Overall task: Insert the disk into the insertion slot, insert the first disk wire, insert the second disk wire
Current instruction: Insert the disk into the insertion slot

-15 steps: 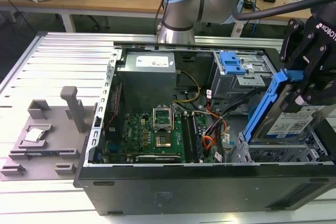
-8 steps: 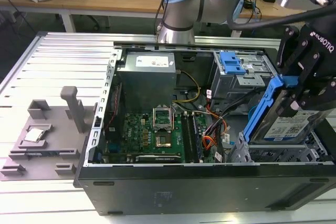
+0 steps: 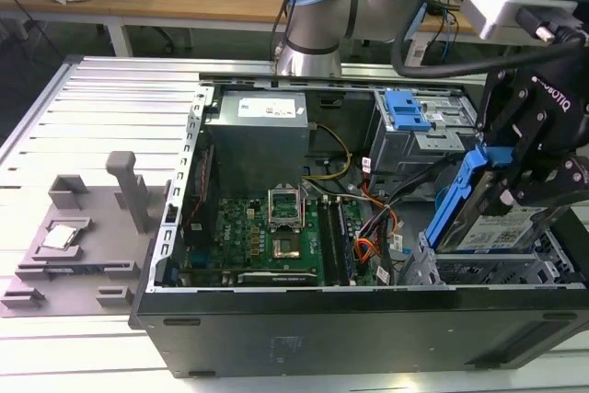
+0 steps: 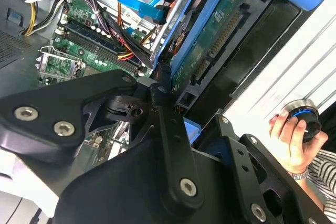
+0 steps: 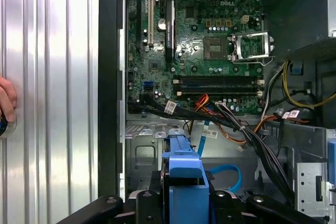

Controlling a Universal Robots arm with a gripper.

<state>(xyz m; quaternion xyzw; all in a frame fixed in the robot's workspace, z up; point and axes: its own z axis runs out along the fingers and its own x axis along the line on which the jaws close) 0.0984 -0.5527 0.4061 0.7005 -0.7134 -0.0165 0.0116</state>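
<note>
- Jaws of the gripper (image 3: 508,186) are closed on the disk (image 3: 480,227), one finger on either side of its blue carrier (image 5: 184,174).
- Step one is under way but, as I judge it, unfinished. In the exterior view the disk stands tilted at the near corner of the open computer case (image 3: 276,342), on that view's right. Its lower end is at the mouth of the insertion slot (image 3: 497,271) and most of its length stands above the cage.
- I cannot tell from these views whether the lower edge has entered the bay or only rests at the rim.
- The other bay with the blue latch (image 3: 405,109) sits farther back in the case, apart from the disk.
- Neither disk wire appears connected. A bundle of cables (image 5: 247,135) lies loose across the case between the motherboard (image 5: 210,40) and the cage, and a blue cable (image 5: 227,174) curls just beside the carrier. Both wire steps look left to do.
- The disk is a flat silver rectangle with a white-and-blue label on the face turned to the exterior camera. In the second wrist view its other face shows a green circuit board (image 4: 210,40), edged by the bright blue plastic frame.
- At the edge of the second wrist view a person's hand (image 4: 287,139) rests on a round knob, outside the case.
</note>
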